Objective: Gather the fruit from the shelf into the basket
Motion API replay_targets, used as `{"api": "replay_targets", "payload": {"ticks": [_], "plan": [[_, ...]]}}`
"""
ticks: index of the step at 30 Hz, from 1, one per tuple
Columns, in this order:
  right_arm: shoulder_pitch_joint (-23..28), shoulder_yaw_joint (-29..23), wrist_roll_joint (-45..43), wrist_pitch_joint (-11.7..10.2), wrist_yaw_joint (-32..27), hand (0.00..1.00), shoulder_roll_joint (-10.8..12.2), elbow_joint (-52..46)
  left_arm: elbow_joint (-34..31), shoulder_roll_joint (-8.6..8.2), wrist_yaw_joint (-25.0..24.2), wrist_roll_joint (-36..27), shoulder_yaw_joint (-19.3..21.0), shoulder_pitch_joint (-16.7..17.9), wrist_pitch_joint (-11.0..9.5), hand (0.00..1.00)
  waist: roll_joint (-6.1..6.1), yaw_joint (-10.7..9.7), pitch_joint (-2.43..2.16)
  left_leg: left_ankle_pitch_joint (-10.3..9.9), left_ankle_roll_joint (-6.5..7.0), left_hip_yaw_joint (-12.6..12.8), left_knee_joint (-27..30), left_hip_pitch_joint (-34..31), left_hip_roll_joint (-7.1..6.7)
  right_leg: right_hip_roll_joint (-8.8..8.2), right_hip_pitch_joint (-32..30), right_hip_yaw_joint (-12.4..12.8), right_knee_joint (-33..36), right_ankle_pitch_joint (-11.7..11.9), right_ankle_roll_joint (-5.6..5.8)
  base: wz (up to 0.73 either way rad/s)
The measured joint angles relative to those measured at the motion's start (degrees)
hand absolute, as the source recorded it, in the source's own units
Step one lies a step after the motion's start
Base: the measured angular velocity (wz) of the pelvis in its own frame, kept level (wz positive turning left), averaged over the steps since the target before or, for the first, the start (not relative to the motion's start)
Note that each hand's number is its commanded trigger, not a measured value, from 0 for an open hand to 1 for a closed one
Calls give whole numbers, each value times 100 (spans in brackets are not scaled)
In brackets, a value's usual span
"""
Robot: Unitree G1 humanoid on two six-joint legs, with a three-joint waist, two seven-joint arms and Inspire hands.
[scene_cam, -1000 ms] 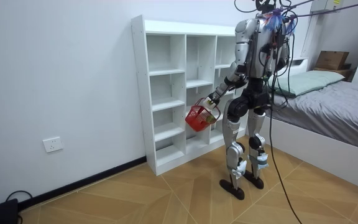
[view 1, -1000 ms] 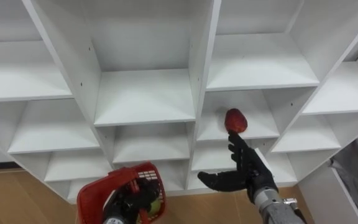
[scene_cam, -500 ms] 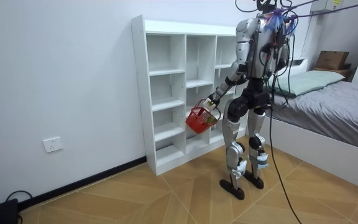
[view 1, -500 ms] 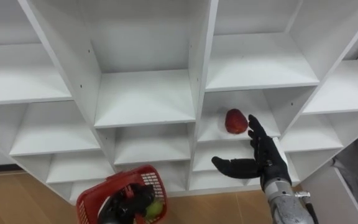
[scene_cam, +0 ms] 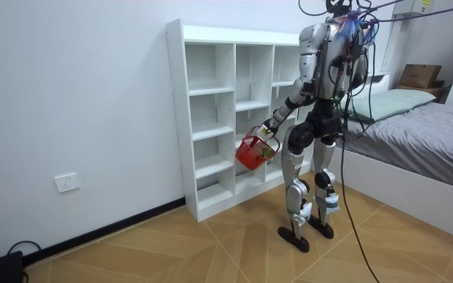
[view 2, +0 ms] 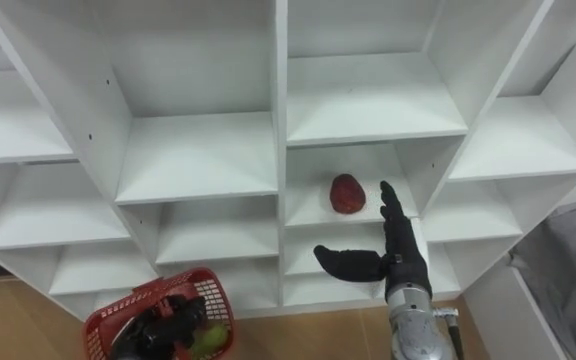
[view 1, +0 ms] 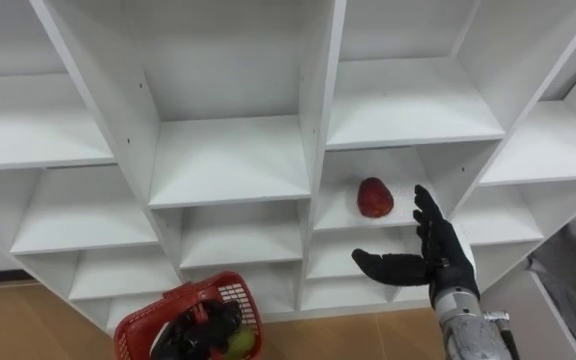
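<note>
A red fruit [view 1: 374, 197] lies on a middle shelf of the white closet [view 1: 233, 160], in the compartment right of the centre divider. My right hand [view 1: 436, 250] is open just right of and below the fruit, fingers straight, thumb spread to the left, apart from it. At the lower left my left hand [view 1: 196, 330] is shut on the handle of a red basket [view 1: 153, 320] with a green fruit [view 1: 238, 343] inside. In the room view I stand upright facing the closet [scene_cam: 219, 118], the basket [scene_cam: 252, 151] hanging in front of it.
The other compartments of the closet are bare white shelves. Wooden floor [view 1: 28, 320] shows at the bottom left. A grey bed [scene_cam: 423, 134] stands close behind me on the room view's right, its edge [view 1: 573, 260] at my right.
My right hand has moved from in front of the fruit to the right and slightly up. The basket has stayed at about the same height.
</note>
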Motion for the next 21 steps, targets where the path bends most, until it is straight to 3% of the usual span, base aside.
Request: {"api": "replay_targets", "payload": {"ticks": [2, 12, 18, 21], "plan": [[1, -1, -16, 0, -38, 0, 2, 57, 5, 2, 0, 12, 1, 5, 0, 100, -43, 6, 23, -4, -7, -33, 0, 43, -1, -1, 30, -34, -2, -2, -2, 5], [-37, -9, -232, 3, -274, 0, -34, 245, 0, 19, -22, 19, 24, 102, 43, 100, -139, 125, 27, -22, -27, -103, 33, 29, -6, -12, 47, -104, 22, -75, -29, 2], [-711, -469, -162, 3, -237, 0, -74, 583, -44, 38, -181, 281, 236, 101, 42, 100, -194, 193, 40, -26, -32, -256, 201, -348, 1, -24, -223, -305, 102, -89, -44, 14], [-1338, -537, -163, -30, -273, 0, -228, 1157, 29, 48, -192, 312, 342, 14, 40, 100, -196, 240, 39, -23, -36, -308, 273, -542, 9, -27, -367, -405, 186, -92, -49, 11]]}}
